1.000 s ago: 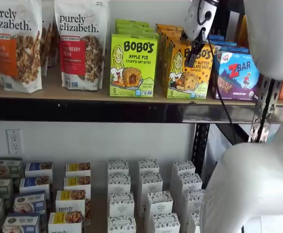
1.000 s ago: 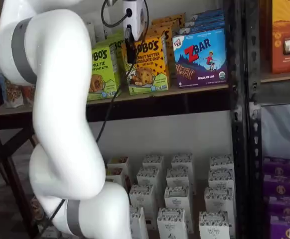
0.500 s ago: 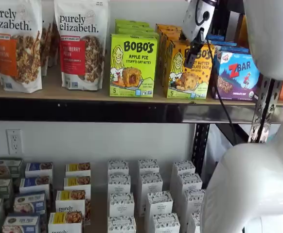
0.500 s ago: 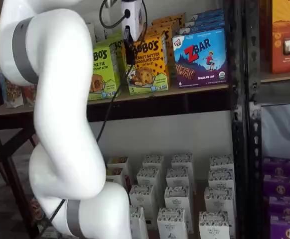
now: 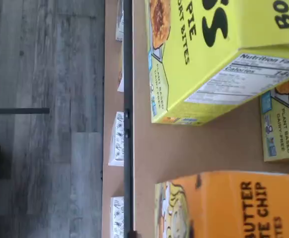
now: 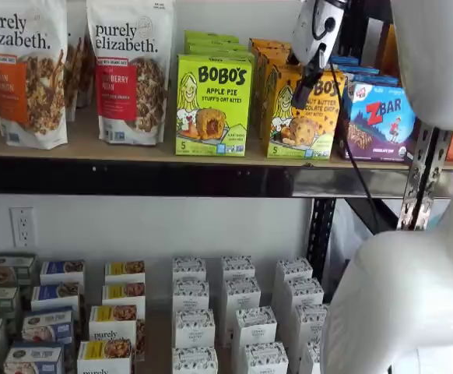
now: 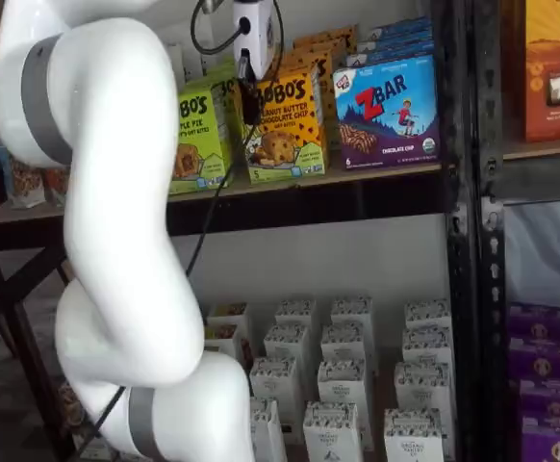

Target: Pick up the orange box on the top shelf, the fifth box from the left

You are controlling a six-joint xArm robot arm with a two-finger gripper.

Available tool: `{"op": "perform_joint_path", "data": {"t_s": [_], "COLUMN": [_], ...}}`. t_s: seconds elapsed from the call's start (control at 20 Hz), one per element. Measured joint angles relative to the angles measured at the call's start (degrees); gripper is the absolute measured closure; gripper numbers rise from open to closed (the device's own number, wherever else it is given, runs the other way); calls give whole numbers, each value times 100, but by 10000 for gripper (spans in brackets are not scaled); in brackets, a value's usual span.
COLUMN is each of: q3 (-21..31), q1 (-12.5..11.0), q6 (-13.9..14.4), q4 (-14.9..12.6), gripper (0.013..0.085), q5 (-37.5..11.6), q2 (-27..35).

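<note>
The orange box (image 6: 299, 118) stands on the top shelf (image 6: 133, 148) between a lime-green box and a blue box, with more orange boxes behind it. It shows in both shelf views (image 7: 285, 125). The wrist view shows its lettered face (image 5: 229, 206) on the tan board (image 5: 184, 148). My gripper (image 6: 308, 79) hangs in front of the orange box's upper part. Its black fingers (image 7: 248, 96) point down with a gap between them and nothing held.
A lime-green Apple Pie box (image 6: 213, 105) stands left of the orange box, a blue ZBar box (image 6: 378, 121) right of it. Granola bags (image 6: 129, 70) stand further left. Small white boxes (image 6: 238, 312) fill the lower level. My white arm (image 7: 116, 241) hides the shelf's left part.
My gripper has stayed in front of the orange box. The boxes have not moved.
</note>
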Motion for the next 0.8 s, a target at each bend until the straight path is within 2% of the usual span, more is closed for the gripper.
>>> {"op": "perform_joint_path", "data": {"t_s": [0.15, 0.8], "q3": [4, 42], "q1": [-6, 6], "q6": [-2, 9], "q4": [23, 29], "gripper": [370, 370], "q5": [-6, -21], "q2": [-8, -43]}}
